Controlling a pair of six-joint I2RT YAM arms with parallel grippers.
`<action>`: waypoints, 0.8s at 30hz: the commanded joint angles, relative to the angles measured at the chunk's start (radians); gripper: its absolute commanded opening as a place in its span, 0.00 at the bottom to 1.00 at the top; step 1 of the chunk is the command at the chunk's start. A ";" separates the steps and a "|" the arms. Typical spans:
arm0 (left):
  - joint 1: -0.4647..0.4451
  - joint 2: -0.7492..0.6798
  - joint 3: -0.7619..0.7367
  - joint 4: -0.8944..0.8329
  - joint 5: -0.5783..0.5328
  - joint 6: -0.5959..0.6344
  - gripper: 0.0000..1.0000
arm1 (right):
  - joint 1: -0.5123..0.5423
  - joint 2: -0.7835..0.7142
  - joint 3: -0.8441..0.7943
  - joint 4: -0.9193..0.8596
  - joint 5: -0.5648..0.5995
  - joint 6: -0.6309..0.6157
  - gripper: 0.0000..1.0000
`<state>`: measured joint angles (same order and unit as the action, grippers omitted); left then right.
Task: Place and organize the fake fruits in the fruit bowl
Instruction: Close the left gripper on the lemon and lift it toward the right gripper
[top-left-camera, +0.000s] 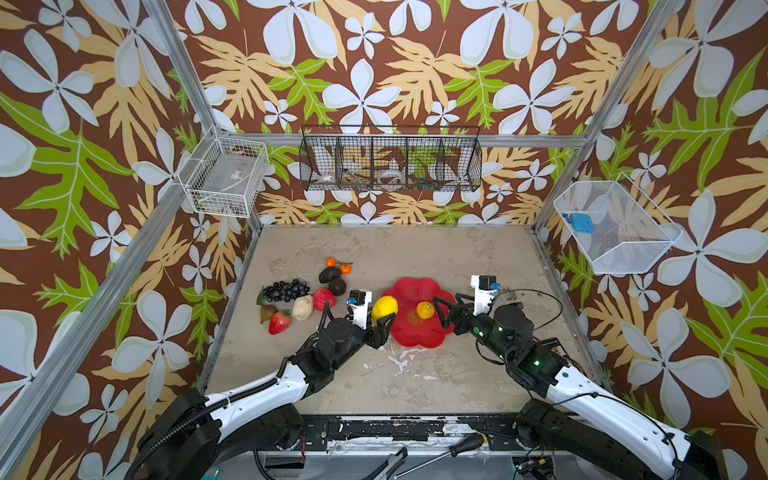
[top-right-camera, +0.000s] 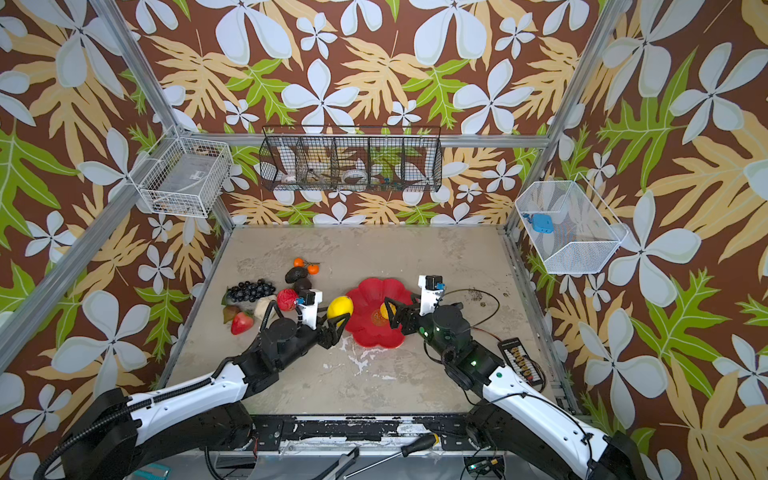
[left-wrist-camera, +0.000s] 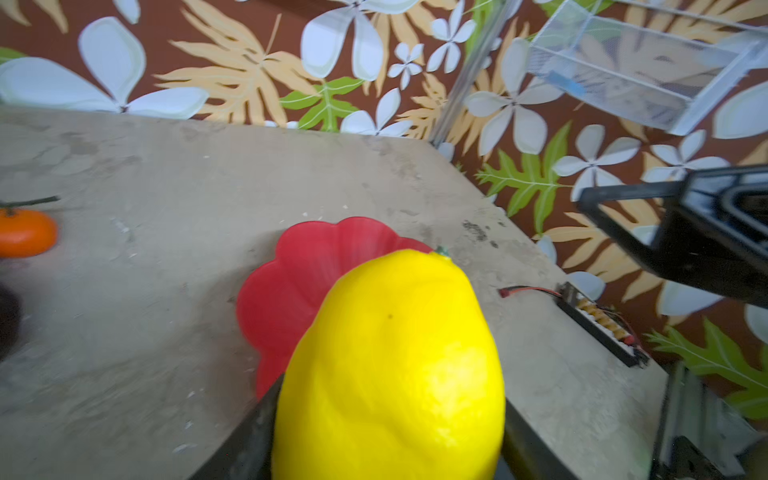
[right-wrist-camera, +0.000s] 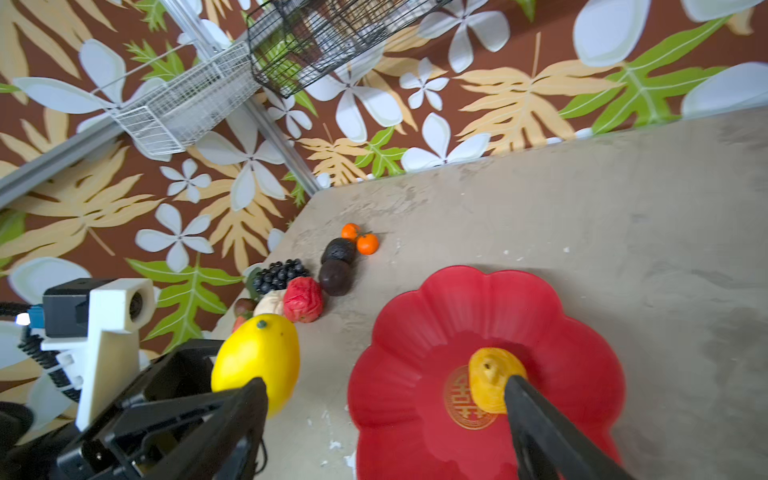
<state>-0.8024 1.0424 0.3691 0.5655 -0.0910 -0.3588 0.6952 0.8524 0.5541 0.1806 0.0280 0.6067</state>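
Across the stained grey tabletop (top-left-camera: 436, 253), as I watch from my remote station, the glossy red flower-shaped fruit bowl (top-left-camera: 409, 291) sits near the middle, between my two arms.

My left gripper (top-left-camera: 384, 318) is clamped on a large bright-yellow plastic lemon (top-left-camera: 384, 307) and holds it just beside the bowl's left rim. The left wrist view shows this lemon wedged between the two black fingers (left-wrist-camera: 245, 440), with the red rim behind it.

My right gripper (top-left-camera: 438, 312) reaches over the bowl from the right with its jaws spread wide. In the right wrist view one black finger (right-wrist-camera: 536, 424) ends right at a small orange-yellow plastic lemon (right-wrist-camera: 492, 378); I cannot tell whether it touches.

Left of the bowl, the other fake fruits lie bunched together on the table:
- a black plastic grape bunch (top-left-camera: 286, 290)
- a crinkled red apple (top-left-camera: 324, 299), just beside a cream lumpy piece (top-left-camera: 302, 307)
- a red strawberry (top-left-camera: 279, 323)
- a dark brownish-green pear (top-left-camera: 267, 312)
- two dark avocado-like pieces (top-left-camera: 329, 274), one behind the other

The small orange-yellow plastic lemon is the only fruit in the bowl and lies on the round gold centre emblem (right-wrist-camera: 455, 399). Two little stemmed oranges (top-left-camera: 331, 262) lie farthest back, just beside the rear dark piece.
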 joint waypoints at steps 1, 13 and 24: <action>-0.018 0.004 -0.027 0.216 0.090 0.057 0.59 | 0.020 0.027 0.007 0.055 -0.114 0.075 0.89; -0.047 0.074 -0.050 0.322 0.182 0.114 0.59 | 0.112 0.091 -0.030 0.171 -0.204 0.242 0.89; -0.069 0.137 -0.027 0.350 0.228 0.140 0.59 | 0.162 0.177 -0.021 0.174 -0.156 0.282 0.83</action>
<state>-0.8673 1.1732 0.3313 0.8661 0.1139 -0.2344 0.8566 1.0225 0.5293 0.3286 -0.1501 0.8635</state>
